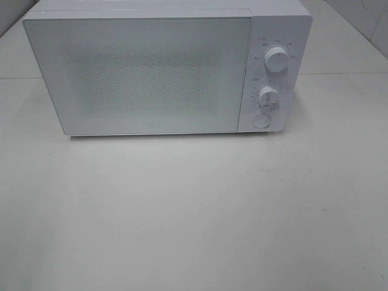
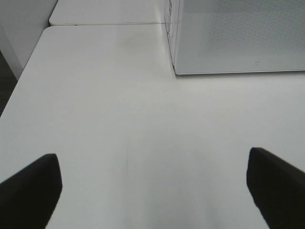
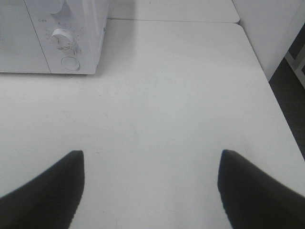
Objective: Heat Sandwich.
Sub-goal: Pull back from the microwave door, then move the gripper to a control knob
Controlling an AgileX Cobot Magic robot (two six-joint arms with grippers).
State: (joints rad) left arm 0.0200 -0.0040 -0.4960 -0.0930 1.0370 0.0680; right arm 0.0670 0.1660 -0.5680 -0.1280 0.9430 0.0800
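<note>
Left gripper [image 2: 152, 157] hung over the white table [image 2: 119, 119] with its two dark fingers [image 2: 33, 191] spread as wide as they went, nothing between them but bare tabletop. Ahead of it, off to its right side, stood the near corner of the white microwave [image 2: 238, 38], resting on the table and well apart from the fingers.

From the high camera the microwave [image 1: 163, 73] sat at the back of the table [image 1: 194, 212], facing forward. Its door [image 1: 139, 76] was closed, and the pale speckled window let nothing inside be made out. To the right of the door ran the control panel: an upper knob [image 1: 276, 60], a lower knob [image 1: 268, 97] below it, and a round button [image 1: 261, 120] at the bottom.

Where the sandwich lay could not be told from any of the three views.

Right gripper [image 3: 151, 154] hovered over the table on the far right, its dark fingers [image 3: 43, 195] standing wide apart and holding nothing. The microwave's control end [image 3: 52, 33] showed ahead of it toward its left side, well clear of the fingers, with the lower knob [image 3: 62, 39] and button [image 3: 70, 63] in sight.
</note>
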